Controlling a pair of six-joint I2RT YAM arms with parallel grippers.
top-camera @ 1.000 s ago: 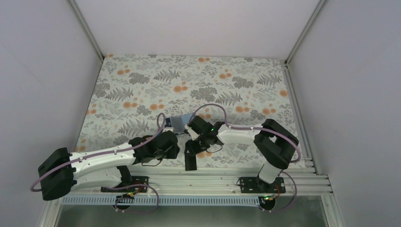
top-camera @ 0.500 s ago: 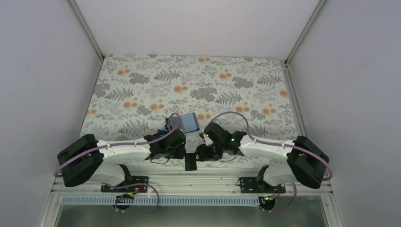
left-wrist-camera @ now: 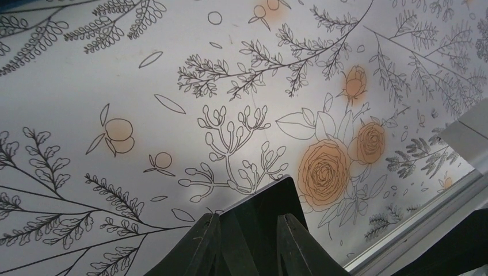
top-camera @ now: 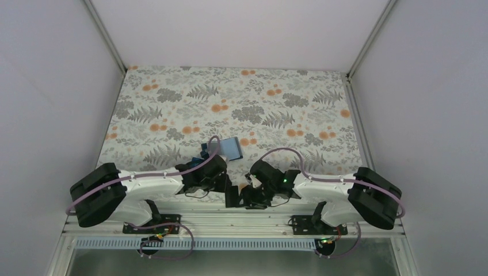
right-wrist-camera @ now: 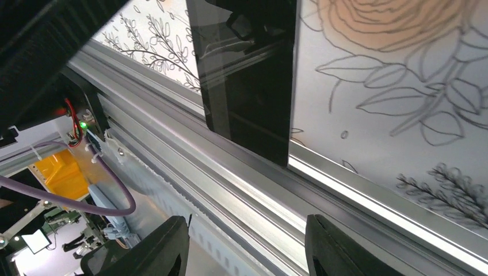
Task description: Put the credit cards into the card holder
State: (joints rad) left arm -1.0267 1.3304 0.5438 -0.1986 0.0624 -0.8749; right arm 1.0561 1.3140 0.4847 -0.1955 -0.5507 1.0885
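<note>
- Grey-and-orange floral cloth covered the worktop [top-camera: 172, 98]; both arms were folded low along its near edge.
- Left claw [top-camera: 223, 181] sat low at the near middle, angled toward the right arm. In the wrist view the left claw [left-wrist-camera: 247, 218] showed its two fingers [left-wrist-camera: 202, 244] a narrow gap apart, with a black card [left-wrist-camera: 262, 198] filling that gap. Could not tell whether the fingers pinched the card or only framed it.
- The black card [top-camera: 231, 196] lay at the worktop's near edge between the two claws. From the right wrist it read glossy [right-wrist-camera: 247, 86], its near end jutting over the aluminium rail [right-wrist-camera: 230, 178].
- Card holder [top-camera: 232, 148] lay on the cloth just beyond the left claw, lighter blue-grey face up, apart from the black card.
- Right claw [top-camera: 248, 193] sat just right of the black card. Right claw [right-wrist-camera: 247, 221] fingers stood wide apart over the rail, nothing between them.
</note>
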